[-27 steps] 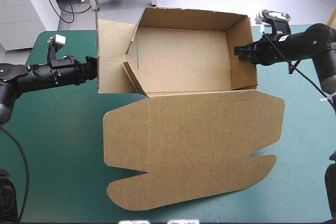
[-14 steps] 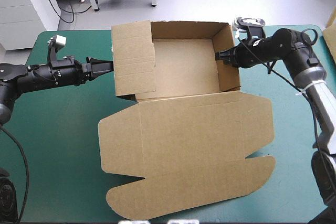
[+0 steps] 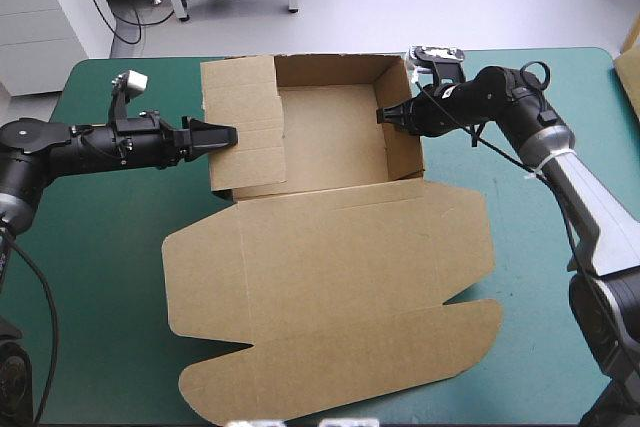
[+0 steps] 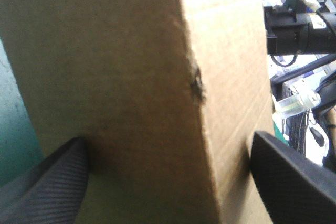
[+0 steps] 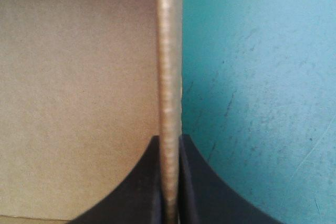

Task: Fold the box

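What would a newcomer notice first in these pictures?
The big brown box dominates the teal-green table: an open tray at the far side, its lid flat toward the near edge. The right gripper is shut on the tray's right wall; the left gripper, open, straddles the left side.

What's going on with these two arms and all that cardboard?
Two robot arms are folding a brown box on the teal-green table. The right gripper is pinched shut on the box's right wall, which shows edge-on between its fingers in the right wrist view. The left gripper is at the left wall, its fingers open with the board between them. The walls are up, forming an open tray, and the lid lies flat toward the table's near edge.
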`<move>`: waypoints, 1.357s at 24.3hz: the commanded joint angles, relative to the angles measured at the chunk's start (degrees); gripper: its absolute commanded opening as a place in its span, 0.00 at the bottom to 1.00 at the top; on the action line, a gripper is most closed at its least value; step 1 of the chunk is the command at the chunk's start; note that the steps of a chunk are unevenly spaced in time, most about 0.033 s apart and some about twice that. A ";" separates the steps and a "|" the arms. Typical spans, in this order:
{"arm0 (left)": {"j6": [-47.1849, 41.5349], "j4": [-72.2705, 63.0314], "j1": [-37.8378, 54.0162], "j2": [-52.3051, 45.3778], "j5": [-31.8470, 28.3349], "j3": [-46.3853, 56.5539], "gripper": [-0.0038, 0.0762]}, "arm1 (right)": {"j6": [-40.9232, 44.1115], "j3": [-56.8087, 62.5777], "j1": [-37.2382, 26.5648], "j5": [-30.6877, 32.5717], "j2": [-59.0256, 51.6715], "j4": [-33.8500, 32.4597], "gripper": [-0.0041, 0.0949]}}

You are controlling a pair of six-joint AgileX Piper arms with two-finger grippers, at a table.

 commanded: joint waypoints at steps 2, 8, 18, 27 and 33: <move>-0.57 -1.93 -1.31 -2.00 3.77 -1.89 0.80 | 0.96 -1.56 0.50 -3.29 -2.74 2.63 0.02; -6.18 7.98 -2.21 -2.00 3.04 -1.89 0.80 | 1.10 -1.56 3.42 -3.52 -2.74 1.49 0.03; -30.96 34.80 -13.56 -1.89 -9.96 -1.89 0.57 | 11.45 -1.56 13.96 -4.57 -1.04 -12.14 0.03; -56.01 59.41 -23.06 -1.89 -15.08 -1.89 0.14 | 15.89 -1.56 17.04 -3.15 -0.69 -12.80 0.03; -58.90 65.30 -25.10 -1.89 -15.10 -1.89 0.04 | 16.68 -1.56 17.04 -1.45 -0.69 -16.25 0.03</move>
